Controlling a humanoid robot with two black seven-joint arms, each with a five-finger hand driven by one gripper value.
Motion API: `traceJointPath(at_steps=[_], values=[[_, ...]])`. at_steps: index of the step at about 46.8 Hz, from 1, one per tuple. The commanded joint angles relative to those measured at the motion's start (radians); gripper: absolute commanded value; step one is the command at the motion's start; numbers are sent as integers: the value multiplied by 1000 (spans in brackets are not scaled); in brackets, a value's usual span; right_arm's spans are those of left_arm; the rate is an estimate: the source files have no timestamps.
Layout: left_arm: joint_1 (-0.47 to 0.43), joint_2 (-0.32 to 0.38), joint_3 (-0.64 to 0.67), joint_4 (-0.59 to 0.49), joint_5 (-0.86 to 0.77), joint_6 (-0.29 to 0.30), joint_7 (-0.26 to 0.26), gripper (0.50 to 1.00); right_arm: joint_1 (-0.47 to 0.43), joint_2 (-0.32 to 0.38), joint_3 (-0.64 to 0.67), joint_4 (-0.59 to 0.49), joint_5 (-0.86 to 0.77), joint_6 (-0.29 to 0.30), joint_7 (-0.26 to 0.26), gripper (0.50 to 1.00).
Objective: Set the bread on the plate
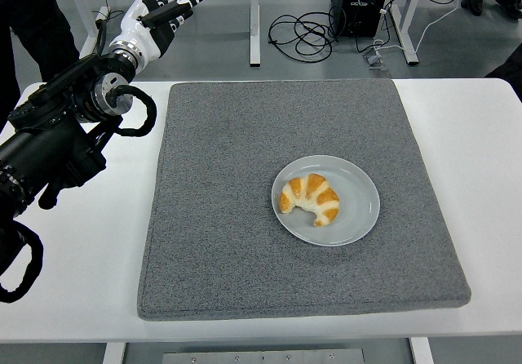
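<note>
A golden croissant-shaped bread [311, 200] lies on a pale grey round plate [359, 209], which sits on the grey mat [220, 217] right of its middle. My left hand [163, 11] is raised at the far left, past the table's back edge, well away from the plate. Its fingers are spread and hold nothing. My right arm does not show.
The mat covers most of the white table [465, 135]. A person's dark clothing [33, 21] shows at the top left. Cables [302, 33] and table legs lie on the floor behind the table.
</note>
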Motion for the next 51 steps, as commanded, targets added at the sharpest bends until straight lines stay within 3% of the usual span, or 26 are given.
traceJointPath(at_steps=[1,5,40,51], values=[[19,-21,-6,1,-2,2,24,980,0,0,0,0,0,0,0,1000],[25,-32,-7,13,-3,0,48,980,0,0,0,0,-1,0,0,1000],[36,-46,-84,30,-14,-11,42,980,9,0,-2,11,0,6,0,1000],[36,-46,-81,28,-12,-11,42,980,-40,0,1,-3,0,0,-1,1000]])
